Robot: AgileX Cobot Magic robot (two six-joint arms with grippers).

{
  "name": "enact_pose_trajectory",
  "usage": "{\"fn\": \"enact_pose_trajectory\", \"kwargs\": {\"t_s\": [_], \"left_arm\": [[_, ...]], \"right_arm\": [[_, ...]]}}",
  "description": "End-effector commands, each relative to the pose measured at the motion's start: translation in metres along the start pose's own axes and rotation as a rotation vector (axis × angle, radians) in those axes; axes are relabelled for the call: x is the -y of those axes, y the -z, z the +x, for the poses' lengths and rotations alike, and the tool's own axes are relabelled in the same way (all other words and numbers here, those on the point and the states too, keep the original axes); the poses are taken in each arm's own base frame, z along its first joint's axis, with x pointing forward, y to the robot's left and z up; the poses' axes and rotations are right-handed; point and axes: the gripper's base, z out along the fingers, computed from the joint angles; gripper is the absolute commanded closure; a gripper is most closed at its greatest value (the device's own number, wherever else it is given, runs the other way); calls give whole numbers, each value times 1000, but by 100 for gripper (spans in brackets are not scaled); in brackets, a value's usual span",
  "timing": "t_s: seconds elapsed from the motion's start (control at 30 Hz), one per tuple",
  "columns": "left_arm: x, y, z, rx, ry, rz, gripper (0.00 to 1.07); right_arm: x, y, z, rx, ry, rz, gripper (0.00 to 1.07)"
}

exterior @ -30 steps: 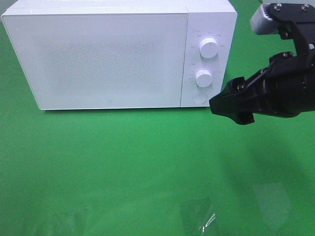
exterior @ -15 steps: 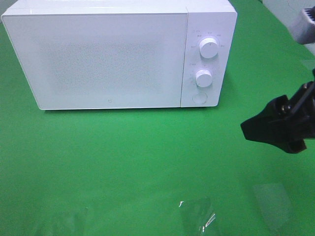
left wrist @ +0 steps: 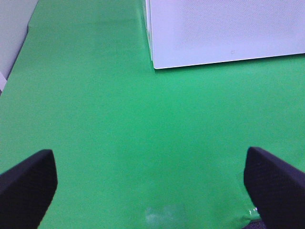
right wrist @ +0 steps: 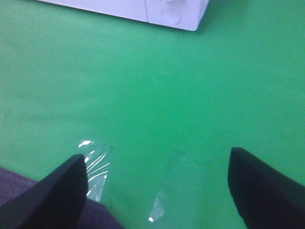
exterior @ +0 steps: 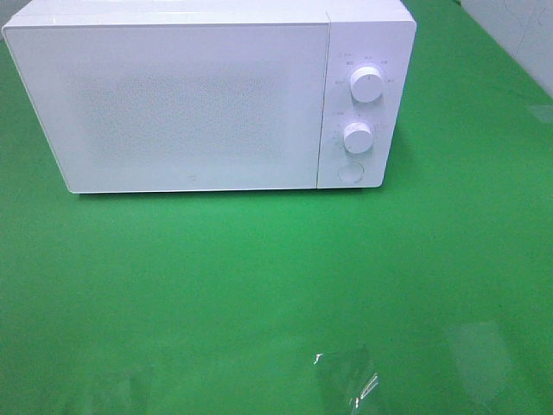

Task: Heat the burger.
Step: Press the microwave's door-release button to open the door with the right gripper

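Presently, the boxy white microwave oven (exterior: 207, 95) stands at the back of the green cloth-covered bench (exterior: 259, 277), its frosted door shut. The burger shows in none of the views. I judge it is either behind that door, which I cannot see through, or outside the frames.

Left tool (left wrist: 148, 160): jaws wide apart, nothing between them, hanging over bare green cloth near the oven's front left corner. Right tool (right wrist: 156, 157): likewise spread and empty, over patches of clear shiny tape (right wrist: 95, 167) in front of the control panel. Neither arm appears in the high view.

Assessment: with the door closed, the step in hand is most likely at the controls. These are the upper white round knob (exterior: 367, 85), the lower white round knob (exterior: 357, 137) and the round white door button (exterior: 349, 172).

Recommendation: bring the right tool in square to the panel and narrow the jaws to straddle one knob only. Turn without pushing, as the oven may slide on the cloth. Confirm the burger's whereabouts before any timer is set.
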Motion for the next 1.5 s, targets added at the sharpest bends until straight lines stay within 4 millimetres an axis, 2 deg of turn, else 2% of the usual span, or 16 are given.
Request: {"fn": "enact_pose_trajectory", "kwargs": {"t_s": [0.03,0.07,0.1,0.13,0.17,0.23,0.4,0.47,0.53,0.93,1.13,1.5], "left_arm": [[1,2,1,28,5,-1,7],[1,2,1,28,5,-1,7],[1,2,1,28,5,-1,7],[1,2,1,28,5,-1,7],[1,2,1,28,5,-1,7],[1,2,1,28,5,-1,7],[1,2,1,28,5,-1,7],[1,2,1,28,5,-1,7],[1,2,1,28,5,-1,7],[1,2,1,28,5,-1,7],[1,2,1,28,5,-1,7],[1,2,1,28,5,-1,7]], "right_arm": [[8,17,8,41,-24,61,31],[8,17,8,41,-24,61,31],[10,28,12,85,-42,88,31],[10,28,12,85,-42,88,31],[11,38,18,124,-55,112,31],[12,46,24,162,-71,135,31],[12,51,40,208,-92,168,31],[13,50,55,236,-113,201,31],[13,50,61,254,-124,221,31],[10,61,75,321,-158,287,31],[8,64,90,340,-169,318,31],[6,66,92,359,-166,326,31]]}}
